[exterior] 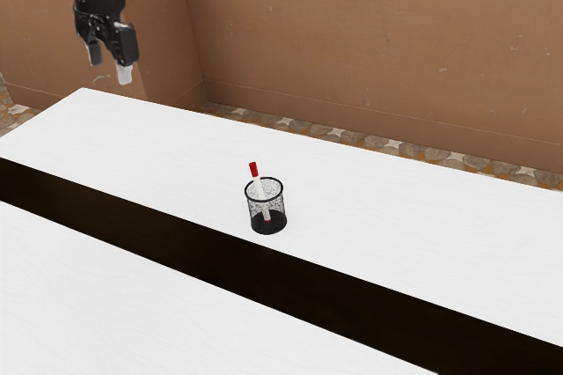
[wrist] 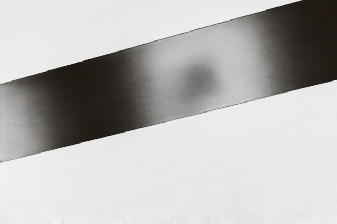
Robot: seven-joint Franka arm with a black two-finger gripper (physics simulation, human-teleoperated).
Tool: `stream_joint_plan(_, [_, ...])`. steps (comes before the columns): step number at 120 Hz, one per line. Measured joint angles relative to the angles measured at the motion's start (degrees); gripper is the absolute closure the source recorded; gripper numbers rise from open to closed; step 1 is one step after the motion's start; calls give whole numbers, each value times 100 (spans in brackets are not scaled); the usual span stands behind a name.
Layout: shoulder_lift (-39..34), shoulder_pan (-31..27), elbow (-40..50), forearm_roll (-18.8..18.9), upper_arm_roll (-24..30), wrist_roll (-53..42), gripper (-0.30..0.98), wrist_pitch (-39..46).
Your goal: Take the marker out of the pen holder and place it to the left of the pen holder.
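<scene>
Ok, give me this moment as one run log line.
marker: in holder, leaning | fingers: open, empty, away from holder | status: marker not yet out

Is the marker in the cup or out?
In: the marker leans inside the mesh cup, its red end poking above the rim.

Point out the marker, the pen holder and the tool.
Marker (exterior: 259,189): exterior view, on its white barrel.
Pen holder (exterior: 278,209): exterior view, on its mesh wall.
Tool (exterior: 110,68): exterior view, midway between its parted fingertips.
</scene>
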State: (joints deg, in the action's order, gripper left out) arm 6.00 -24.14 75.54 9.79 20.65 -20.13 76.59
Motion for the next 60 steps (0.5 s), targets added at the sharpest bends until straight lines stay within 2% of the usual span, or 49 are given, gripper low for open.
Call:
stream_joint_plan(18, [-232,405,603,234,39,330,0,545])
stream_joint_plan(29, [-346,1225,715,275,-744,498,0,807])
stream_joint_plan(40, [-590,1640,1324,297,-1147,657,0,1280])
stream_joint_plan(47, [-701,1795,1691,276,-1280,788,0,1524])
stream_joint_plan(60, [-581,1830,1842,94,-1267,1085,0,1850])
